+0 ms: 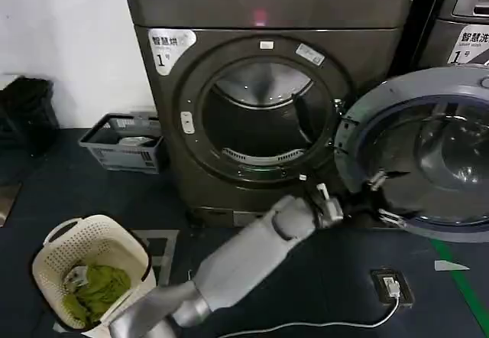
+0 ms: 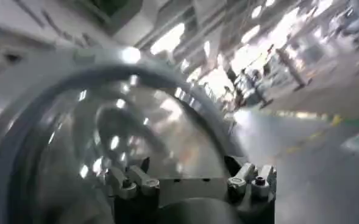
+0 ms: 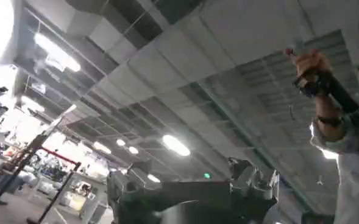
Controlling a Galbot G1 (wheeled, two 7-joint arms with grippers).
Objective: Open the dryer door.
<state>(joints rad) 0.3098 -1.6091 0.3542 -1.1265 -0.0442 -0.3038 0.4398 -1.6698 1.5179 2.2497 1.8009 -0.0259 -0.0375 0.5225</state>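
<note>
The dryer [image 1: 263, 17] stands ahead with its round drum opening [image 1: 263, 116] uncovered. Its glass-centred dryer door [image 1: 397, 86] is swung wide to the right of the opening. My left arm reaches up from the lower left, and my left gripper [image 1: 384, 197] sits at the door's lower inner rim, fingers spread, open. In the left wrist view the dryer door [image 2: 75, 122] curves close ahead of the open left gripper [image 2: 191, 179], with nothing between the fingers. My right gripper [image 3: 188, 182] points up at a ceiling and is open and empty.
A cream laundry basket [image 1: 114, 238] holding green cloth stands on the dark floor at lower left. A grey crate [image 1: 126, 141] sits left of the dryer. A floor socket [image 1: 391, 286] with a white cable lies below the door. Another machine [image 1: 466, 32] stands at right.
</note>
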